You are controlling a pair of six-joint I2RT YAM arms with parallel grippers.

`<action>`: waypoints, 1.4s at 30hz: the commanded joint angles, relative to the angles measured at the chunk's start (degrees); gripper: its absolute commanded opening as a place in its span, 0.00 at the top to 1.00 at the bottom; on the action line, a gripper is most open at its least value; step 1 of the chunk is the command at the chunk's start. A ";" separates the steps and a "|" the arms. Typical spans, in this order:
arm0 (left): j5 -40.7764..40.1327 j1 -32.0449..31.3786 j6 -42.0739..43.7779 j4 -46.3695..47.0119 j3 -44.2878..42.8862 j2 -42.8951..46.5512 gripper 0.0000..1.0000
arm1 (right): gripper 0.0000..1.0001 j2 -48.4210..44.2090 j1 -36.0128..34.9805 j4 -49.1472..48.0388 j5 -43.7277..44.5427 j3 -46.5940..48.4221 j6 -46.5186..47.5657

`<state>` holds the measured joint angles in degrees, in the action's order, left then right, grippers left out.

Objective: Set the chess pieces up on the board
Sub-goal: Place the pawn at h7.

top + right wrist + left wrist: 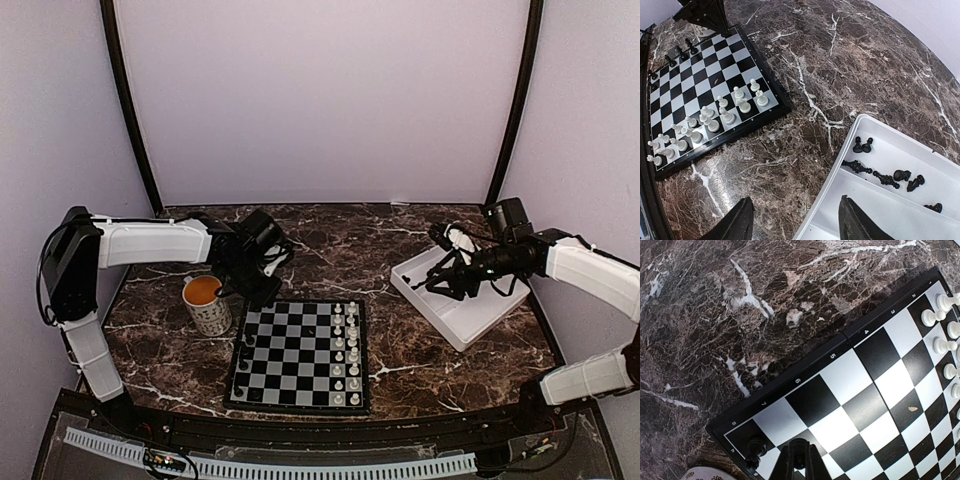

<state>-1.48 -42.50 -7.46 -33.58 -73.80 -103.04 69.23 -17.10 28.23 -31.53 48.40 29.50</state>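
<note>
While beyond board (298, 404) edge, open marble (385, 250).

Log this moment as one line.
left hand: at board corner, grip unclear | right hand: open over tray edge | chess pieces: several in tray

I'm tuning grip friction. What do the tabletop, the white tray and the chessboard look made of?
Tabletop: polished dark marble or a marble-look laminate, with white veining and a soft sheen. Tray: likely smooth white plastic, with thin moulded walls. Board: probably plastic, with printed checks and a black frame.
</note>
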 commanded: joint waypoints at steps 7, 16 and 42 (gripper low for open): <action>0.09 0.57 1.41 -2.15 -1.76 -1.99 0.93 | 0.41 0.79 0.34 -1.60 -0.99 -0.41 0.39; -0.22 0.75 1.46 -2.04 -2.04 -3.59 0.92 | 0.40 2.22 0.32 -1.40 -1.65 -0.11 0.70; -0.19 1.74 1.96 -1.35 -2.65 -4.84 0.79 | 0.39 3.62 0.32 -0.99 -2.11 0.07 1.13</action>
<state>-2.17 -40.99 -6.37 -34.37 -74.96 -107.94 72.55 -17.10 28.25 -32.45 48.40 30.00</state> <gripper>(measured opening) 0.201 0.605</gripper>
